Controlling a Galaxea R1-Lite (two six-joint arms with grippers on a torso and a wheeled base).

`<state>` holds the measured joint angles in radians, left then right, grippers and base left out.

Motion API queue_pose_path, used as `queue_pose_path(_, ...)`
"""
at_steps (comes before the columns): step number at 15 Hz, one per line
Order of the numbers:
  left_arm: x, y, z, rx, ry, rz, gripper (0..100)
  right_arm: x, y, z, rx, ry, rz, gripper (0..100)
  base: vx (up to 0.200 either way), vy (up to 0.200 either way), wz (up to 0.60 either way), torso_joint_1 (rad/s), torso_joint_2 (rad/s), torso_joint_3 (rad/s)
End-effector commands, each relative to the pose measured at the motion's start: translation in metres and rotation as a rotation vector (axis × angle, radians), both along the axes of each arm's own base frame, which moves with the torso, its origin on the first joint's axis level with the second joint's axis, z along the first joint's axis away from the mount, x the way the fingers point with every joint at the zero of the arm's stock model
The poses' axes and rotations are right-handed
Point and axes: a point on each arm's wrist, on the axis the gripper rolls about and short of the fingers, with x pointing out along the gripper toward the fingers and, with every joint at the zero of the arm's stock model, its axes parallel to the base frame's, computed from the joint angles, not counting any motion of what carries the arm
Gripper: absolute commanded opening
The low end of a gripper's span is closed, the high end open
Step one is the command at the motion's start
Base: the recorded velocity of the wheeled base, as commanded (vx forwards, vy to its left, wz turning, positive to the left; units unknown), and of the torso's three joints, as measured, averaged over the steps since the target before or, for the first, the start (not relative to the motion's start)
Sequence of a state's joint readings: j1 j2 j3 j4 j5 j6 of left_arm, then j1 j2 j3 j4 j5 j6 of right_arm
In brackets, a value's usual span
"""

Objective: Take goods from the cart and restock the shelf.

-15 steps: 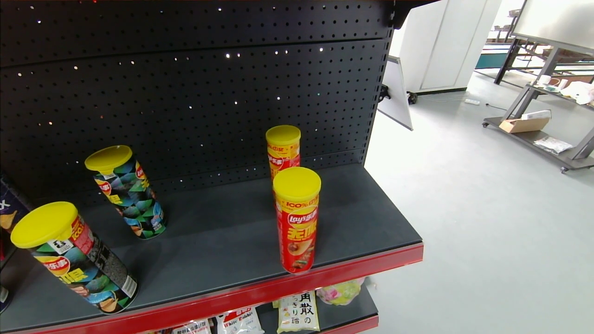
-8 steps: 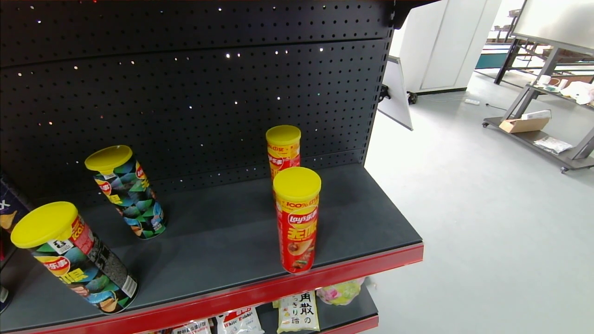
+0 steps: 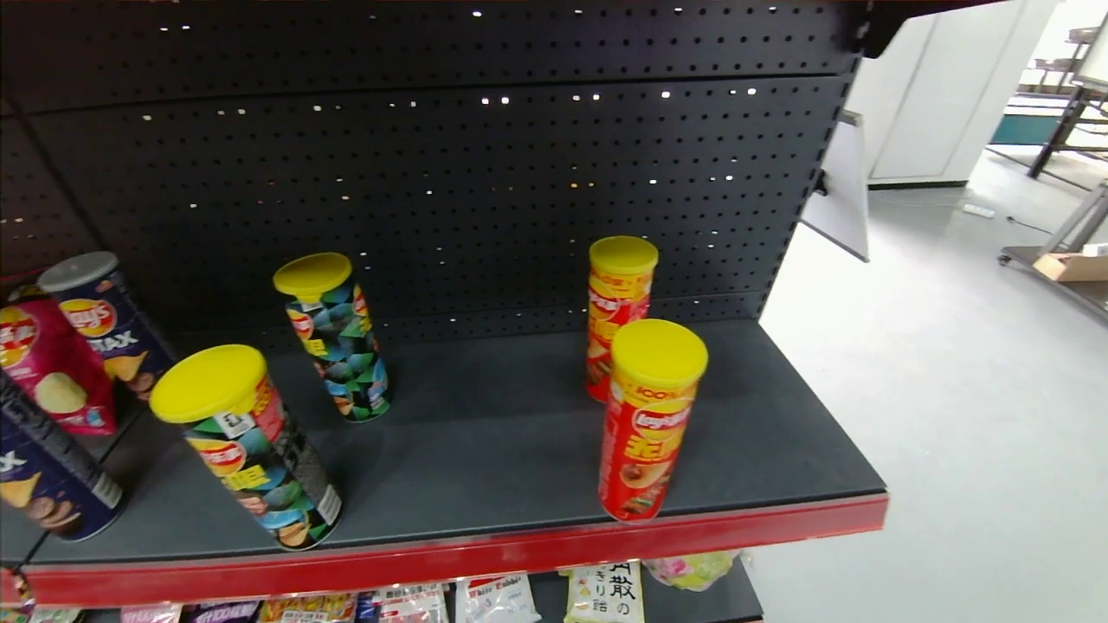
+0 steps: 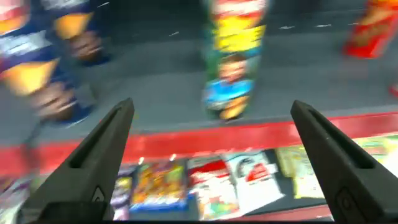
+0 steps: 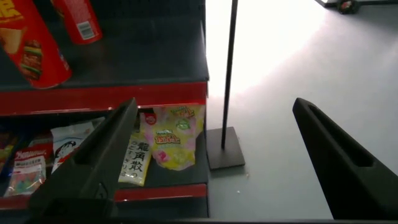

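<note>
On the dark shelf [image 3: 485, 433] two red chip cans stand upright at the right, one near the front edge [image 3: 651, 424] and one behind it [image 3: 616, 303]. Two patterned cans with yellow lids [image 3: 247, 446] [image 3: 338, 337] stand left of the middle. My left gripper [image 4: 211, 104] hangs open and empty before the shelf's red front edge [image 4: 186, 137], facing a patterned can [image 4: 233, 62]. My right gripper [image 5: 214, 102] is open and empty by the shelf's right end, with a red can [image 5: 31, 43] off to one side.
More goods crowd the shelf's left end: two dark blue cans and a pink chip bag. Snack bags [image 3: 597, 593] lie on the lower shelf. A thin post on a square base [image 5: 227, 149] stands beside the shelf. Open grey floor [image 3: 978, 415] lies to the right.
The head camera has swung left, so the whole picture shifted right and the cans at the shelf's left end came into view. The cans on the shelf stand as before.
</note>
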<state>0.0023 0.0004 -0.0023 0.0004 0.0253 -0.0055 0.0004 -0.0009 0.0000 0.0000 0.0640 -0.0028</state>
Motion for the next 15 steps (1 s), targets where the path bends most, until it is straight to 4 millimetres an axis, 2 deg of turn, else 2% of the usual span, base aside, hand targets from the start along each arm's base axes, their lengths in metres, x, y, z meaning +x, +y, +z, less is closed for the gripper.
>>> queue_pose_path(1,0.0,0.0,-0.0002,-0.001,0.0,0.001,100,0.0001,0.0,0.0,0.0,0.001,0.001,100,0.0,0.0,0.6,-0.002,0.0,-0.002)
queue_pose_path(15,0.0,0.0,-0.0002,-0.002,0.0,0.001,100,0.0001,0.0,0.0,0.004,0.001,0.001,100,0.0,0.0,0.0,0.0,0.0,0.0)
